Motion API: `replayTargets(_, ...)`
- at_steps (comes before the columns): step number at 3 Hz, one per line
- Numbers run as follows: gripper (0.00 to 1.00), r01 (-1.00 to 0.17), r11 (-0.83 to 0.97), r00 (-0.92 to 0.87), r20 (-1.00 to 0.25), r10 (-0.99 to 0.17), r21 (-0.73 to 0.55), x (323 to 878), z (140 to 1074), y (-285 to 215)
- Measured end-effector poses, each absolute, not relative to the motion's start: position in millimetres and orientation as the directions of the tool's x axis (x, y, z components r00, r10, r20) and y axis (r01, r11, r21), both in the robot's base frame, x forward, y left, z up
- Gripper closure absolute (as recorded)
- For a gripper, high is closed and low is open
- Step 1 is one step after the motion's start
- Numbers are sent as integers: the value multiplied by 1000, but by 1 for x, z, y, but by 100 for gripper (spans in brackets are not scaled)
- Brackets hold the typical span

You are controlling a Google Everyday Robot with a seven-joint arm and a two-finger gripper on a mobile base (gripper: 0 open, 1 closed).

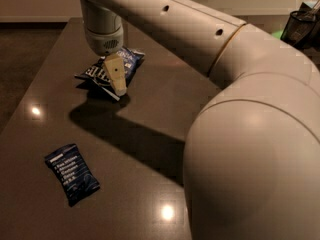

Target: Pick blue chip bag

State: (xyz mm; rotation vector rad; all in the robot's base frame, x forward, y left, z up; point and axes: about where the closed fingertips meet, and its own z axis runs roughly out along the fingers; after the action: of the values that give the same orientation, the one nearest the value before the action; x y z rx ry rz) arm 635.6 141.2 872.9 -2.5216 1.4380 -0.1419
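Note:
The blue chip bag (pixel 95 74) is puffy and crinkled, blue and white with white lettering. It lies on the dark table (pixel 160 104) at the far left. My gripper (pixel 117 80) hangs from the big white arm directly over the bag, low and close to it. It covers the bag's middle. I cannot tell whether it touches the bag.
A smaller flat dark-blue bar wrapper (pixel 73 174) with white text lies near the table's front left. A black mesh holder (pixel 300 26) stands on the table at the far right. My arm's white body (pixel 250 149) fills the right side of the view.

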Motion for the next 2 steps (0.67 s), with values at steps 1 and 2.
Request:
replayTargets(1,0,-819,-530,541,7,-841,-219,646,862,152)
replayTargets(2,0,-815,-545,551,27,-834,-199,656,858,155)
